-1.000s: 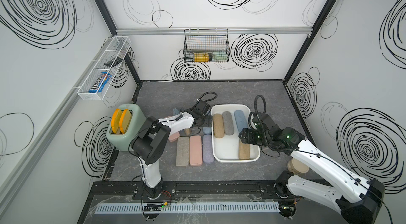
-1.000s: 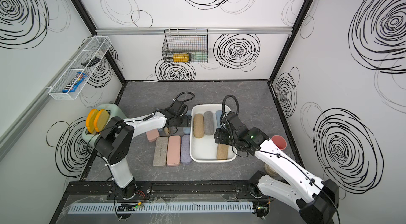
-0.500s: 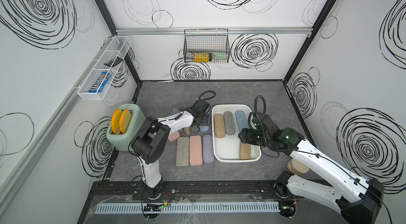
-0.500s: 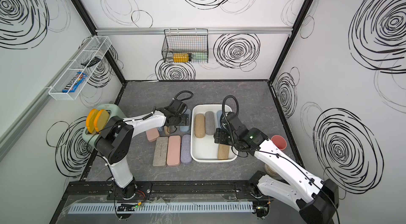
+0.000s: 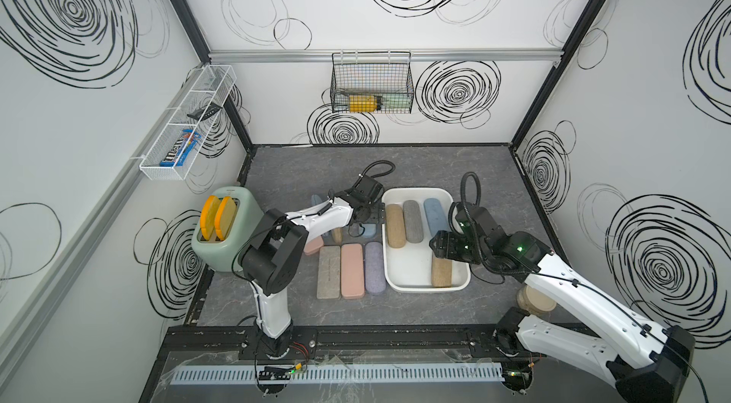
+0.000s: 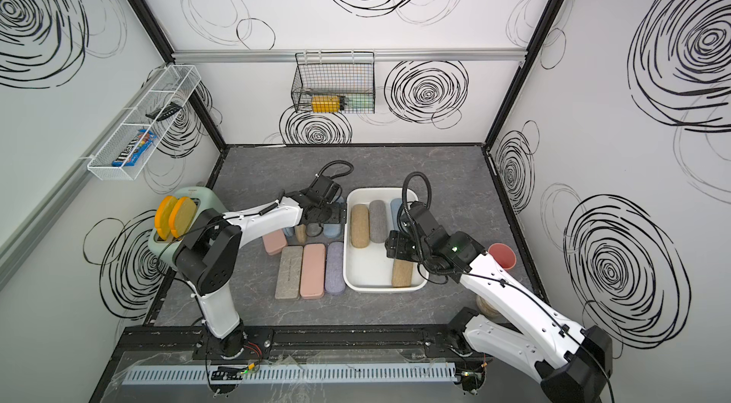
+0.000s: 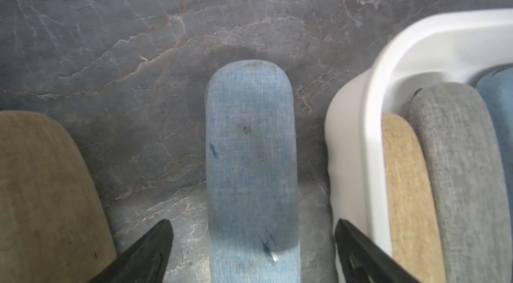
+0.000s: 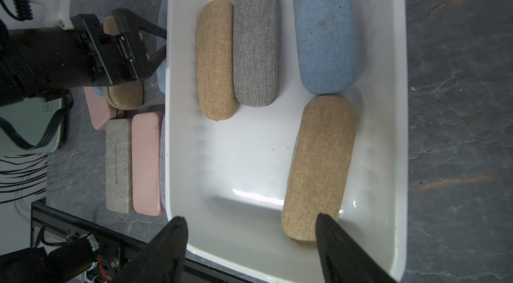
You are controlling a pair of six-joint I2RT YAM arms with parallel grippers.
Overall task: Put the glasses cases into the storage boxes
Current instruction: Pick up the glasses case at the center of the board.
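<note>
The left hand (image 7: 251, 223) hangs low over the counter (image 7: 111, 31), its fingers spread to either side of a pale blue case (image 7: 249, 142). Bare counter shows on both sides, so we see no grip on it. That case lies flat between a tan case (image 7: 41, 184) and the outer wall of the white tub (image 7: 372, 129). Against the pictures from a second ago we find very little changed. The left hand sits at much the same spot beside the tub's left wall, and only its wrist and cable loop look shifted slightly toward the back of the counter. The right hand (image 8: 249, 217) has scarcely moved either. It hovers over the near half of the tub, fingers spread and holding nothing, with white tub floor between them. One finger crosses the end of the near tan case (image 8: 319, 167), and we cannot tell whether it touches. The tub's load is as before, four cases. The far tan case (image 5: 395, 225), the grey case (image 5: 412, 221) and the blue case (image 5: 435, 217) lie side by side at the far end, and the near tan case lies along the right wall. On the counter left of the tub, the grey-beige flat case (image 5: 328, 272), the pink flat case (image 5: 352, 271) and the lilac case (image 5: 375, 267) lie in the same row, side by side.
</note>
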